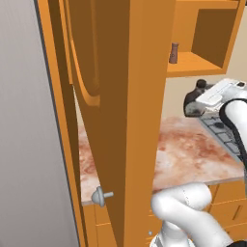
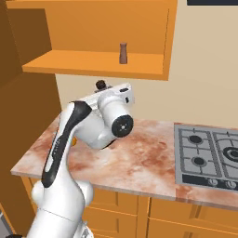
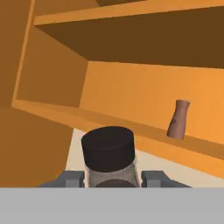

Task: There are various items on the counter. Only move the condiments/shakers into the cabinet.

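Gripper (image 3: 111, 180) pinches dark-capped bottle (image 3: 108, 155) between its fingers, held in air below open wall cabinet (image 2: 97, 63), above marbled counter (image 2: 139, 158). Brown shaker (image 2: 123, 53) stands upright on cabinet shelf, well apart from bottle. Cabinet door (image 1: 116, 111) swung open at left. Gas hob (image 2: 209, 155) at right.

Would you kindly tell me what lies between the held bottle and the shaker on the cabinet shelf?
Nothing: in the hand view only bare shelf separates the bottle from the shaker.
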